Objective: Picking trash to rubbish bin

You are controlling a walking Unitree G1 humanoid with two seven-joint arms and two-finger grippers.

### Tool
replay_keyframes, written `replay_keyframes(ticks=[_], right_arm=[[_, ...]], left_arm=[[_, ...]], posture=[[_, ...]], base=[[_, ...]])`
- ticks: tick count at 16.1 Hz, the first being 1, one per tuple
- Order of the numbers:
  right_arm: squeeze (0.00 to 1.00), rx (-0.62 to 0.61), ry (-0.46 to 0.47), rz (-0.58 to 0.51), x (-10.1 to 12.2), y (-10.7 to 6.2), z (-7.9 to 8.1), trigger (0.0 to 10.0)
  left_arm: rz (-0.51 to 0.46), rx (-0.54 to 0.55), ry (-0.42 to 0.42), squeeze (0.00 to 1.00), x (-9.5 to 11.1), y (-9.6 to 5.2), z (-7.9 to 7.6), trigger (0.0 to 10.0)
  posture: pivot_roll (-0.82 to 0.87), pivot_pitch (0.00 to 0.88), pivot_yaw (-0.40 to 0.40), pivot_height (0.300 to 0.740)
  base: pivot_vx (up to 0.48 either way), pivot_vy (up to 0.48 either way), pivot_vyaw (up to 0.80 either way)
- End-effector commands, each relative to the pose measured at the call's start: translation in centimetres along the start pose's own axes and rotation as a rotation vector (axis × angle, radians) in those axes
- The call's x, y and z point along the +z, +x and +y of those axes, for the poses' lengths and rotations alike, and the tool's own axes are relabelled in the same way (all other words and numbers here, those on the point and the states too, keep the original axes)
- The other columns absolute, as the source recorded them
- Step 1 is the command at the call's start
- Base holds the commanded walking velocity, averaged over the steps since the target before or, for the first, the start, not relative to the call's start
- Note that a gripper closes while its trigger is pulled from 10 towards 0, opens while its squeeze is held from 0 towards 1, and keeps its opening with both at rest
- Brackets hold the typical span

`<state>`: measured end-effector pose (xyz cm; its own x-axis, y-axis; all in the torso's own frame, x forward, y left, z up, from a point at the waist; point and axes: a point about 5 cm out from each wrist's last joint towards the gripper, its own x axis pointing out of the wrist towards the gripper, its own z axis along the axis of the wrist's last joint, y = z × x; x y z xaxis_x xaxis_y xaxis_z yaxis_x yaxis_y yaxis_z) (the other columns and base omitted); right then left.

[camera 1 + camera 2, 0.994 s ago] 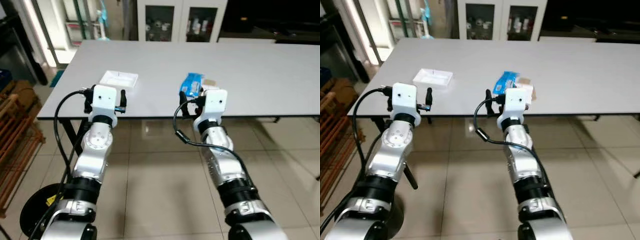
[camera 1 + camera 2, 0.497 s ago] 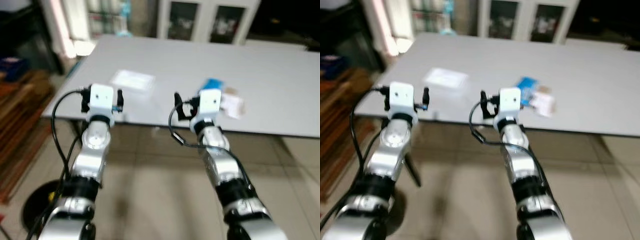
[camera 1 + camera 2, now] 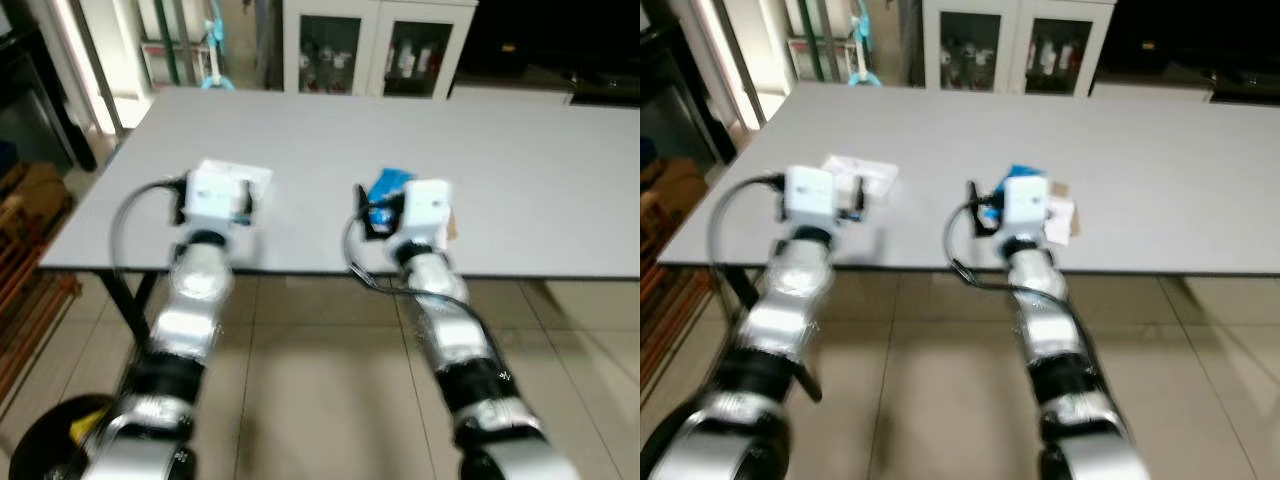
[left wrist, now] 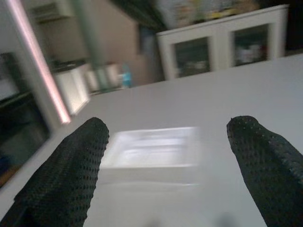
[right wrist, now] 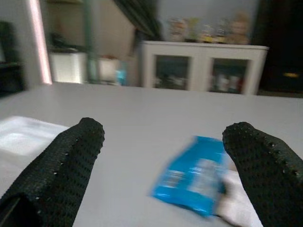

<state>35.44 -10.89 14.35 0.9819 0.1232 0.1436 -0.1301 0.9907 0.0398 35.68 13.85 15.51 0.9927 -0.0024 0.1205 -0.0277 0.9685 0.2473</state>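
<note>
Near the table's front edge lies the blue wrapper; you keep the right gripper, spread wide and empty, centred on it before closing, left gripper likewise open.

Perhaps a lab: large grey table, glass-fronted cabinet of bottles

Wide flat table: showing plain pale grey.
Shallow rectangular tray: glaring white, faintly ribbed.
Crinkled foil packet: showing bright blue with a pale patch.
Crumpled paper scrap: showing white.
Left gripper fingers: showing black with a dotted texture.
Right gripper fingers: showing the same dotted black.
Tiled floor: showing glossy beige.
</note>
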Motion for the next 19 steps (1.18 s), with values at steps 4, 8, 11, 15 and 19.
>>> replay_keyframes(ticks=[4,8,11,15,19], right_arm=[[0.00,0.009,0.024,-0.015,0.33,0.19,0.67,10.0],[0.00,0.017,0.023,-0.013,0.27,0.15,0.77,10.0],[0.00,0.018,0.025,-0.012,0.28,0.16,0.76,10.0],[0.00,0.020,0.026,-0.008,0.24,0.15,0.66,10.0],[0.00,0.019,0.029,-0.006,0.27,0.24,0.64,10.0]], left_arm=[[-0.012,0.007,0.023,0.00,0.36,0.30,0.78,10.0],[-0.013,0.006,0.023,0.00,0.38,0.26,0.74,10.0],[-0.013,0.011,0.022,0.00,0.48,0.36,0.86,10.0],[-0.009,0.019,0.021,0.00,0.45,0.42,0.93,10.0],[-0.008,0.036,0.020,0.00,0.51,0.46,1.33,10.0]], posture=[[0.04,0.000,-0.040,0.740],[0.04,0.000,-0.041,0.740],[0.03,0.000,-0.042,0.740],[0.03,0.000,-0.048,0.740],[0.04,0.011,-0.053,0.740]], base=[[0.339,0.000,0.00],[0.335,0.000,0.00],[0.335,0.000,0.00],[0.337,0.000,0.00],[0.328,0.000,0.00]])
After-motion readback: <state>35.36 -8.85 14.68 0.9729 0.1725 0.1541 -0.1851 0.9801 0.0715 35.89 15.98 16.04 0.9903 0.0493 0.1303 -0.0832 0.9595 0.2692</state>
